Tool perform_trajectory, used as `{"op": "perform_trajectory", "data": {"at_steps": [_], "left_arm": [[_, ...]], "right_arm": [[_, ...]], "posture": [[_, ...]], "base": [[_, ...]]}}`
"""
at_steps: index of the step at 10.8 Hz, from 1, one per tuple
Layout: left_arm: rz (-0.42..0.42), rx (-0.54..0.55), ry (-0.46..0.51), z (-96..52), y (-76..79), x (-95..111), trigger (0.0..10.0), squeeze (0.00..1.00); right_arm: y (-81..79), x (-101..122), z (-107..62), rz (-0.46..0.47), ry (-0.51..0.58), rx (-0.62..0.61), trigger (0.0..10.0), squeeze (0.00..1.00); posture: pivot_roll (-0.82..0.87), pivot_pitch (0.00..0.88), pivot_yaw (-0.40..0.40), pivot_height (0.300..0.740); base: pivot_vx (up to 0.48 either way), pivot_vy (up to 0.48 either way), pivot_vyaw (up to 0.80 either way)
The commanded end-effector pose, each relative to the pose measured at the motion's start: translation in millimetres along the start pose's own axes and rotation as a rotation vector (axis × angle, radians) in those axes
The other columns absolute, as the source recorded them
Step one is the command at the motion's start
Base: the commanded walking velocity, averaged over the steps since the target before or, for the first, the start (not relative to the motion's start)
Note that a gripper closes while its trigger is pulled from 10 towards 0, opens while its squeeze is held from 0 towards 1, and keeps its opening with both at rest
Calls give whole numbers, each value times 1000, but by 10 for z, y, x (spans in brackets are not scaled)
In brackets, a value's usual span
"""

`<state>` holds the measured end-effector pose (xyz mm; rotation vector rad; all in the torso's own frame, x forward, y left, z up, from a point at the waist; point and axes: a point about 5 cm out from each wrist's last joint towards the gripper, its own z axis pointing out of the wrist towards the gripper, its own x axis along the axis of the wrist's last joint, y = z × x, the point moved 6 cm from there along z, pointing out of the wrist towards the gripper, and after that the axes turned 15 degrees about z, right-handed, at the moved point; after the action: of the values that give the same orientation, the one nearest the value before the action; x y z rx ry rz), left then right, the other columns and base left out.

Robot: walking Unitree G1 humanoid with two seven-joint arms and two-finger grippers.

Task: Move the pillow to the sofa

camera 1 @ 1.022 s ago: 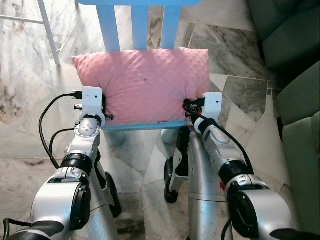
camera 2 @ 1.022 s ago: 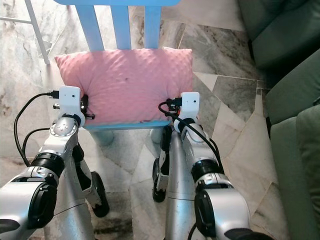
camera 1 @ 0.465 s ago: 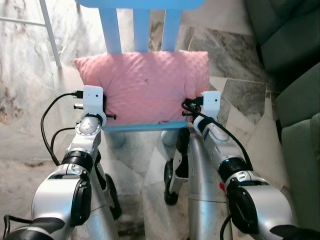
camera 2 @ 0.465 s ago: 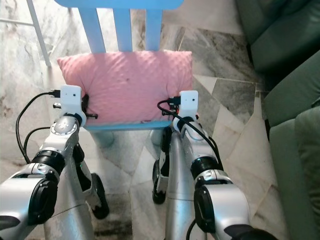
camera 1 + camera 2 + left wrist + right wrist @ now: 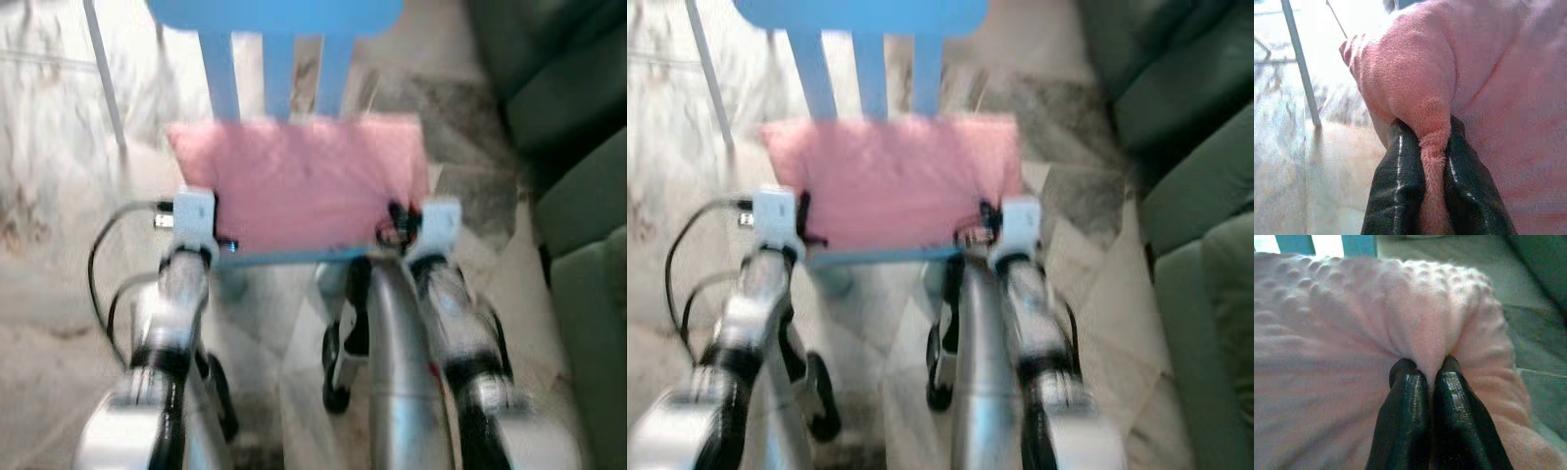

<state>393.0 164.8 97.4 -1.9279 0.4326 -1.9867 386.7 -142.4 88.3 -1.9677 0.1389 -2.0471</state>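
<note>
Pink pillow [image 5: 299, 176] lying on blue chair [image 5: 862, 15] seat, against the slats. Left hand [image 5: 1432, 147] clamped on pillow's left edge fold, right hand [image 5: 1427, 374] pinching its right edge. Green sofa [image 5: 578, 196] right of chair. Head views blurred.

I see a pink fleecy dimpled cloth pillow [image 5: 1352, 328], soft and matt, my glossy black smooth fingers [image 5: 1396, 196], a light-blue painted smooth chair [image 5: 862, 20], polished veined marble floor [image 5: 59, 196], slightly shiny green leather-like sofa [image 5: 1205, 294]
</note>
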Motion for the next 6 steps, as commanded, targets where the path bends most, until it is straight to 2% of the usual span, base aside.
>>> {"op": "perform_trajectory", "data": {"at_steps": [1,2,3,4,6], "left_arm": [[9,17,37,-69,-23,69,0,0],[37,41,94,-293,-44,167,0,0],[36,82,109,-463,-135,197,0,0],[53,97,83,-618,-182,92,0,0],[65,94,46,-786,-235,2,0,0]], "right_arm": [[6,111,-45,-17,56,-3,0,0],[-96,145,-225,-31,95,37,0,0],[-78,206,-348,-50,119,19,0,0],[-38,177,-463,-63,109,-3,0,0],[49,82,-644,-90,63,-60,0,0]], "posture": [[8,140,-55,464],[12,100,-43,464],[29,79,-39,464],[38,64,-40,464],[41,37,-36,464]], "base": [[0,0,0],[0,0,0],[0,0,0],[0,0,0],[0,0,0]]}}
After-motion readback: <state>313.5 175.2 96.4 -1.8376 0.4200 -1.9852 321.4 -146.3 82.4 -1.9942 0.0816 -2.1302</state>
